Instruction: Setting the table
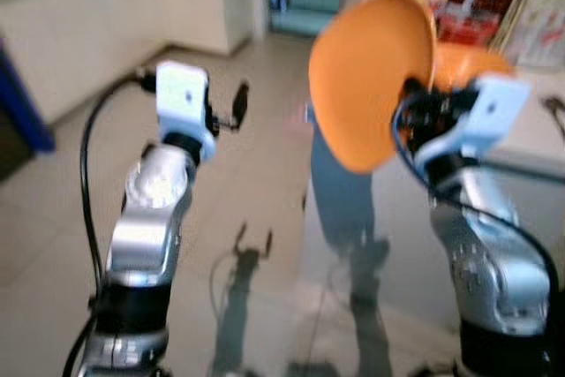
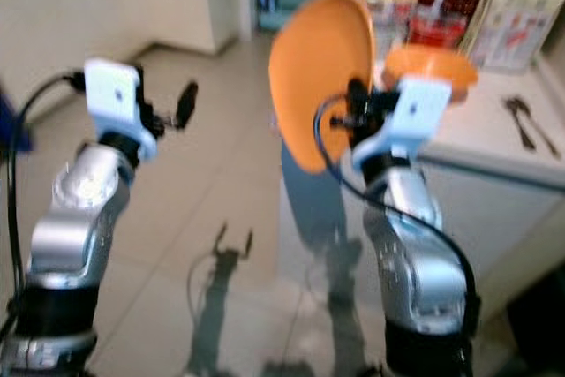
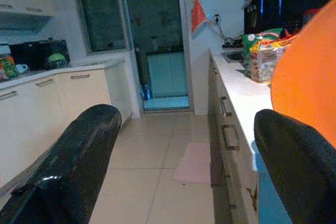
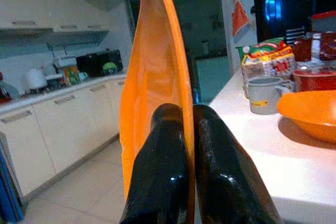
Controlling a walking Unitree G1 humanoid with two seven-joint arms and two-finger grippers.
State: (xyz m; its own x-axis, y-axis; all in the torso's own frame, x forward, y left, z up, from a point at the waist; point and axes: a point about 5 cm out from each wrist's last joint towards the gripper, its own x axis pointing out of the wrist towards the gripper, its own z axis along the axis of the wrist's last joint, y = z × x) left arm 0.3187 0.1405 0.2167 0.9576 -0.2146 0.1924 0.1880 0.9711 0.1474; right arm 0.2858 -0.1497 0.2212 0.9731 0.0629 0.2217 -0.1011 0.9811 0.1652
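The biggest hazard is the orange plate point(image 4: 152, 93) itself: the right gripper point(image 4: 190, 129) holds it on edge, nearly vertical, with its 2 black fingers point(image 4: 160, 182) pinched on the lower rim, one on each face. That is a small grip on a wide disc held up in the air just off the edge of the white counter point(image 4: 252, 145), over the tiled floor point(image 1: 256, 183). The head views are blurred, so I judge the robot is moving, and any sway could lever the plate round in the pinch or slide it out to drop and break. Next in size, the counter is crowded: a second orange dish point(image 4: 310, 111) sits near its edge just beside the held plate, with a grey mug point(image 4: 261, 95), a food packet point(image 4: 265, 53) and red containers point(image 4: 315, 77) behind. Swinging the tall plate over them could knock the dish or mug off. Smaller still, the left gripper point(image 1: 231, 112) is raised in front with its jaws spread wide and nothing between them, and the plate's rim already shows close by its finger point(image 3: 294, 161) in the left wrist view, so a careless turn could clip the 2 together. Last, the cable point(image 2: 353, 183) looping beside the right wrist could snag the plate edge.
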